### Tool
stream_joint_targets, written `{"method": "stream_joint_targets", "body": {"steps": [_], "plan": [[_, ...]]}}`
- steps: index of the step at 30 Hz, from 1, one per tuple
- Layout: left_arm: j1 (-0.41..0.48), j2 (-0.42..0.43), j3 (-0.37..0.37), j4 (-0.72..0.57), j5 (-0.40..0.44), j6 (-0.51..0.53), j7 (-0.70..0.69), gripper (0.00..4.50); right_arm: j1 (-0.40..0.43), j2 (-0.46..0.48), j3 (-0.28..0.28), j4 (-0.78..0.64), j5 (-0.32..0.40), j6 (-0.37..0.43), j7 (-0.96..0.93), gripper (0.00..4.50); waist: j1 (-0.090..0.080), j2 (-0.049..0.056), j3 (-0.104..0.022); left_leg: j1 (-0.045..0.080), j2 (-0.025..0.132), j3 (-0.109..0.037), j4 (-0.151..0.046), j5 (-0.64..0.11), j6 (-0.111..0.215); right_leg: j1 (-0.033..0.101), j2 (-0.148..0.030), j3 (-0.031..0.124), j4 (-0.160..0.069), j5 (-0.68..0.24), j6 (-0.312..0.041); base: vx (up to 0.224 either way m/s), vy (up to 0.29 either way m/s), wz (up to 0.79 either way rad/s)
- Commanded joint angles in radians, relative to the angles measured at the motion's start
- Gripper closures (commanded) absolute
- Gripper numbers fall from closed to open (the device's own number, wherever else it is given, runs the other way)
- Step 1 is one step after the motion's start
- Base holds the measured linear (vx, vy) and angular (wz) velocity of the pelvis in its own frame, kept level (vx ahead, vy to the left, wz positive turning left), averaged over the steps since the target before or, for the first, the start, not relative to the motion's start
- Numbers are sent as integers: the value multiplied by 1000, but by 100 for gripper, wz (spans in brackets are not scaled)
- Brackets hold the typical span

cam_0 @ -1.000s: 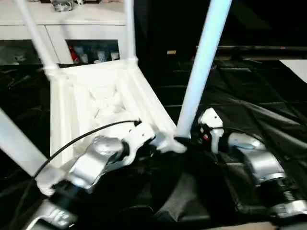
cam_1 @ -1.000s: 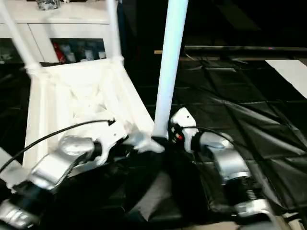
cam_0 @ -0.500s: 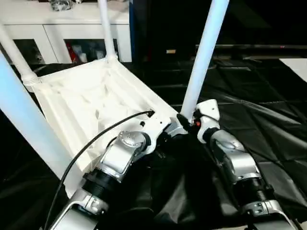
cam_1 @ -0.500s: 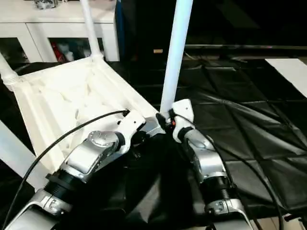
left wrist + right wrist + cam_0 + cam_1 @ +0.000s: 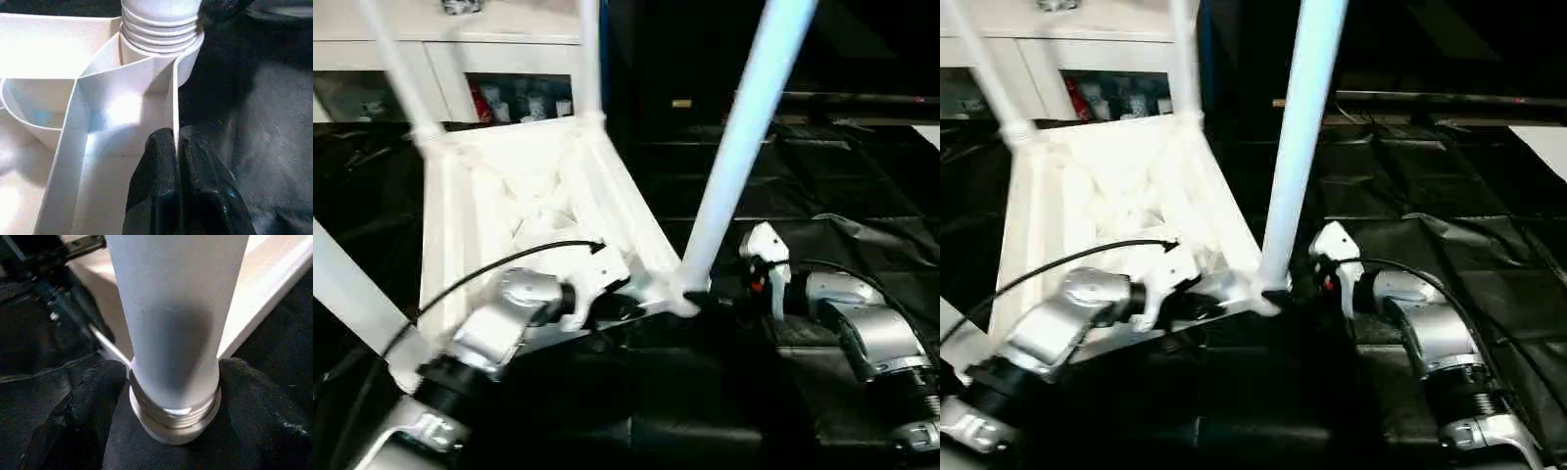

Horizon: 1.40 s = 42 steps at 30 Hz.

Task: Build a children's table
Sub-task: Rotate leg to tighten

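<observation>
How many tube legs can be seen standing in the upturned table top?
4. Far-left corner leg; far-right corner leg; near-right corner leg, between the right gripper's fingers; near-left corner leg, cut off by the picture's edge.

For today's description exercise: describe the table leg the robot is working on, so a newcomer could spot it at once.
Find the upturned white table top on the black sheet. Four white legs rise from its corners. Yours is the leg at the near corner, with the right gripper around its threaded base.
</observation>
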Motion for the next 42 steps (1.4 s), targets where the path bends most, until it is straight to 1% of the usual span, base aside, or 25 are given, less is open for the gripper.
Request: {"method": "stream_joint_targets", "body": {"steps": [1, 2, 4, 6, 10, 12, 13, 14, 16, 19, 20, 22, 25, 26, 27, 28, 29, 30, 32, 33, 34, 35, 37, 39, 42], "plan": [[-3, -7, -14, -41, -25, -10, -29, 450, 8, 0, 39, -10, 0, 15, 38, 106, -3, -3, -58, 30, 81, -34, -78, -169, 64, 30, -56, 28, -63, -47, -285, 0, 0, 0], [4, 10, -12, -53, -36, -10, -55, 450, 0, -2, 46, -3, -1, 14, 60, 106, -2, -3, -59, 32, 81, -34, -78, -173, 57, 28, -56, 28, -63, -47, -286, 0, 0, 0], [7, 16, -8, -56, -39, -15, -66, 450, -11, 6, 48, 9, 1, 12, 68, 106, -3, -4, -59, 29, 80, -34, -78, -164, 58, 31, -57, 29, -61, -36, -287, 0, 0, 0], [10, 17, -5, -57, -38, -17, -71, 450, -17, 17, 48, 14, 3, 7, 65, 135, -4, -3, -61, 30, 79, -33, -76, -153, 60, 30, -57, 29, -60, -22, -291, 0, 0, 0], [10, 12, -5, -48, -35, -26, -66, 450, -19, 30, 49, 14, 5, 9, 64, 155, -1, -4, -64, 29, 79, -32, -72, -113, 74, 33, -56, 28, -54, 33, -299, 0, 0, 0], [6, 5, -6, -41, -35, -29, -58, 450, -16, 33, 50, 16, 5, 10, 73, 182, -1, -4, -63, 29, 78, -31, -72, -119, 75, 32, -56, 28, -55, 29, -301, 0, 0, 0], [6, 5, -6, -41, -35, -30, -58, 450, -16, 34, 50, 16, 5, 10, 74, 185, -1, -4, -63, 29, 79, -32, -72, -124, 74, 32, -57, 28, -55, 23, -301, 0, 0, 0], [7, 5, -6, -41, -35, -29, -57, 450, -14, 34, 51, 15, 5, 12, 78, 187, 0, -8, -62, 29, 79, -32, -73, -131, 73, 33, -58, 28, -56, 5, -299, 0, 0, 0], [8, 1, -4, -42, -32, -23, -46, 450, -3, 34, 55, 5, 9, 23, 88, 193, 0, -7, -62, 30, 80, -32, -73, -133, 72, 33, -58, 28, -57, -9, -295, 0, 0, 0], [-4, -31, 16, -16, -3, 4, 42, 450, 22, 41, 52, -18, 12, 40, 68, 204, 3, -6, -62, 33, 81, -30, -73, -127, 71, 30, -56, 29, -57, 1, -291, 0, 0, 0], [-8, -41, 21, -9, 1, 11, 64, 450, 24, 46, 49, -18, 11, 41, 56, 211, 7, -6, -60, 36, 82, -29, -73, -137, 66, 28, -57, 30, -60, -12, -292, 0, 0, 0], [-21, -69, 35, 13, 15, 18, 126, 450, 26, 67, 41, -1, -9, 22, -1, 228, 6, -12, -59, 31, 80, -31, -76, -159, 57, 31, -58, 29, -64, -58, -282, 0, 0, 0], [-62, -167, 76, 74, 31, 42, 286, 450, 12, 163, -5, 95, -74, -19, -252, 233, -4, -11, -51, 33, 77, -30, -83, -223, 12, 20, -57, 31, -78, -179, -256, 0, 0, 0], [-75, -203, 84, 90, 29, 53, 324, 450, 10, 194, -18, 118, -78, -16, -309, 238, -9, -13, -51, 33, 76, -39, -88, -274, -21, 23, -62, 28, -83, -281, -229, -52, 8, -6], [-91, -243, 91, 112, 31, 62, 369, 450, 5, 234, -31, 138, -77, -8, -375, 241, -16, -14, -52, 34, 76, -40, -89, -293, -37, 20, -61, 30, -87, -314, -207, 0, 0, 0], [-105, -277, 91, 132, 35, 61, 402, 450, 1, 268, -34, 146, -81, -5, -421, 243, -23, -12, -51, 34, 74, -41, -91, -314, -42, 16, -58, 30, -92, -329, -192, -60, 21, -8], [-112, -296, 91, 144, 38, 59, 419, 450, -2, 287, -35, 149, -84, -3, -444, 244, -25, -13, -52, 32, 73, -45, -92, -326, -42, 18, -58, 29, -94, -341, -179, 0, 0, 0], [-122, -319, 76, 156, 47, 47, 426, 450, -10, 316, -27, 150, -96, -11, -476, 245, -26, -13, -52, 32, 72, -43, -91, -327, -38, 16, -58, 30, -97, -343, -174, 0, 0, 0], [-124, -324, 51, 152, 52, 35, 402, 450, -17, 329, -20, 141, -99, -22, -480, 245, -24, -13, -53, 31, 72, -43, -90, -324, -28, 13, -58, 32, -100, -345, -162, 0, 0, 0], [-121, -320, 44, 144, 53, 33, 388, 450, -21, 327, -18, 138, -100, -39, -472, 245, -23, -9, -54, 29, 72, -43, -91, -319, -21, 13, -58, 32, -99, -335, -161, 0, 0, 0], [-120, -319, 43, 143, 55, 31, 382, 450, -24, 327, -19, 140, -104, -54, -469, 190, -23, -10, -54, 29, 73, -42, -91, -317, -19, 13, -58, 32, -100, -327, -162, 0, 0, 0], [-117, -313, 45, 138, 57, 32, 370, 450, -28, 323, -33, 142, -95, -62, -453, 176, -22, -9, -54, 28, 73, -41, -91, -310, -12, 13, -57, 33, -98, -298, -171, 0, 0, 0], [-107, -289, 47, 120, 54, 40, 336, 450, -35, 296, -58, 141, -78, -61, -413, 176, -22, -9, -55, 27, 74, -41, -91, -306, -6, 14, -56, 32, -96, -279, -181, 0, 0, 0], [-104, -272, 49, 115, 51, 42, 326, 450, -34, 267, -55, 133, -76, -67, -378, 140, -20, -8, -56, 27, 75, -40, -91, -295, 5, 17, -57, 32, -93, -254, -188, 0, 0, 0], [-90, -220, 45, 90, 40, 29, 261, 450, -25, 192, -48, 105, -66, -68, -282, 128, -15, -11, -58, 24, 76, -38, -86, -252, 30, 20, -57, 32, -87, -192, -210, 0, 0, 0]]}}
